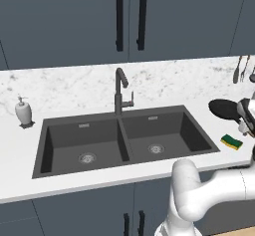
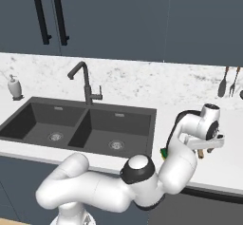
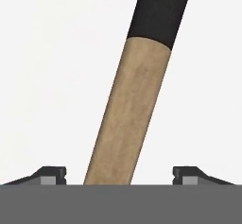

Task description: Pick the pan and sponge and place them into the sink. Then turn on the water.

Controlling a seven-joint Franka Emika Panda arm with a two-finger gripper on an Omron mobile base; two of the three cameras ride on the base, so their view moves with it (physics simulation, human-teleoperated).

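The pan (image 1: 225,109) is seen on the white marble table (image 1: 69,88) to the right of the sink (image 1: 124,139), its black bowl partly hidden by the arm. In the hand view, its wooden handle (image 3: 127,119) is shown running between the two fingertips (image 3: 49,175), with a clear gap left on each side, so the jaws are spread apart and nothing is clamped. The gripper (image 2: 203,148) is held low over the handle. The sponge (image 1: 231,141) is found just in front of the pan, near the sink's right edge. The faucet (image 1: 120,91) is set behind the divider, and a soap dispenser (image 1: 23,111) is placed at far left.
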